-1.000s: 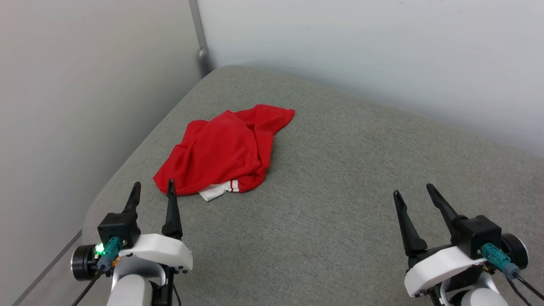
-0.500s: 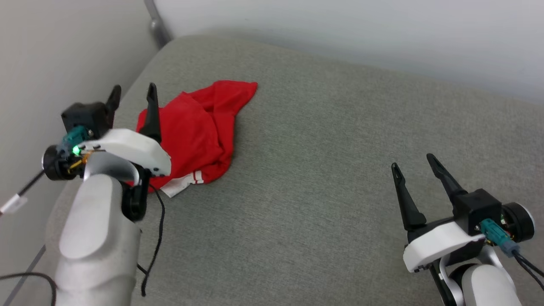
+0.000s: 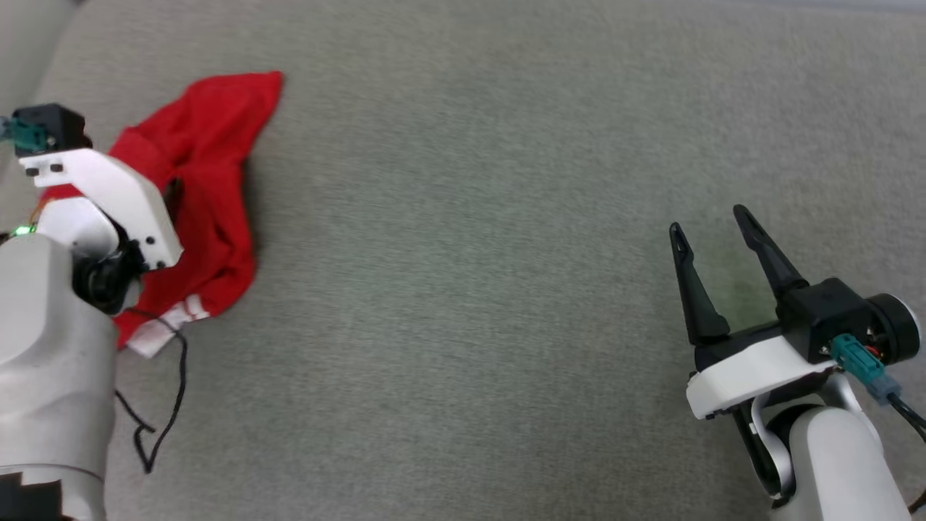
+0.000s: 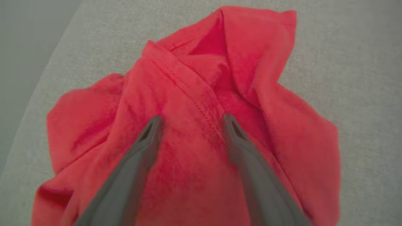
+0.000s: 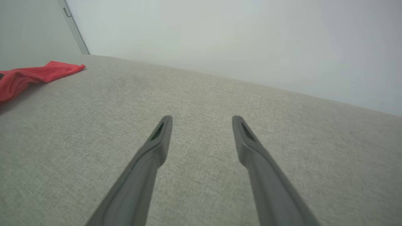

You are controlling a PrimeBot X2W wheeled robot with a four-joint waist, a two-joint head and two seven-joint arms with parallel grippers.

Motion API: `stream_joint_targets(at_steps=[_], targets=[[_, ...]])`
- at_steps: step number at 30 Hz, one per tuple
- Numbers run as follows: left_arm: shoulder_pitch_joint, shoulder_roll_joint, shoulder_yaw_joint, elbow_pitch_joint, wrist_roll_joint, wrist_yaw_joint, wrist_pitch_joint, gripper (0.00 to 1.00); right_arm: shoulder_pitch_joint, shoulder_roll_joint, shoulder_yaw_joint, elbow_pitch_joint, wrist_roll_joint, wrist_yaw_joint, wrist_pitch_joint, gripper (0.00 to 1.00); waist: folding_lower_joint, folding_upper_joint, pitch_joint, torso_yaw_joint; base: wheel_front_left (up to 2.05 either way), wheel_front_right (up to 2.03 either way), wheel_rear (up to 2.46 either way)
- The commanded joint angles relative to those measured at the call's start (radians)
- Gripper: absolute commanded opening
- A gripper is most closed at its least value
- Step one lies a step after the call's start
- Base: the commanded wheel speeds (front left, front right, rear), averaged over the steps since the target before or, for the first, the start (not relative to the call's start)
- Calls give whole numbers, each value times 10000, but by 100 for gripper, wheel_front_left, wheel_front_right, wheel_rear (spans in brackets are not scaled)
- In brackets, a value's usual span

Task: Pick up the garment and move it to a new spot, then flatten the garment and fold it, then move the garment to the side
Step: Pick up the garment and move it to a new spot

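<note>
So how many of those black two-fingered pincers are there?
2. The left pincer hangs open over the crumpled red shirt with white trim, at the left; the right pincer is open above the bare grey fabric cushion, far right.

Soft matt garment (image 4: 194, 72), coarse-woven upholstery (image 3: 470, 217)
</note>
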Motion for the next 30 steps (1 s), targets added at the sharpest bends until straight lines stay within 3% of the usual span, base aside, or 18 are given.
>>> stream_joint_targets(at_steps=[1, 8, 9, 10, 11, 12, 22, 30], targets=[[-115, 137, -73, 227, -182, -17, 511, 100, -234, 6, 17, 72, 70, -3, -107, 100, -1, 0, 570, -584, 0, 0, 0], [596, 226, -677, 1071, -1249, -45, 3307, 100, -435, 7, -42, 299, 178, -3, -351, 100, -1, 0, 764, -845, 0, 0, 0], [681, 270, -676, 1021, -1314, -45, 3249, 80, -473, 7, -48, 329, 173, -3, -354, 100, -1, 0, 756, -860, 0, 0, 0], [749, 333, -674, 932, -1333, -46, 3000, 29, -516, 7, -5, 367, 151, -3, -384, 100, -1, 0, 725, -880, 0, 0, 0], [787, 362, -638, 908, -1358, -46, 2839, 0, -542, 9, 69, 403, 115, -3, -407, 100, -1, 0, 675, -884, 0, 0, 0], [851, 345, -660, 966, -1353, -46, 2807, 0, -558, 9, 123, 471, 97, -3, -415, 100, -1, 0, 606, -874, 0, 0, 0], [436, 883, -683, 273, -467, 708, -1118, 0, -68, 7, 63, 899, 286, -3, -554, 100, -1, 0, -1183, -460, 0, 0, 0], [204, 687, -794, -367, -69, 977, -3896, 0, 557, 7, -241, 858, 585, -3, -463, 100, -1, 0, -2402, -443, 0, 0, 0]])
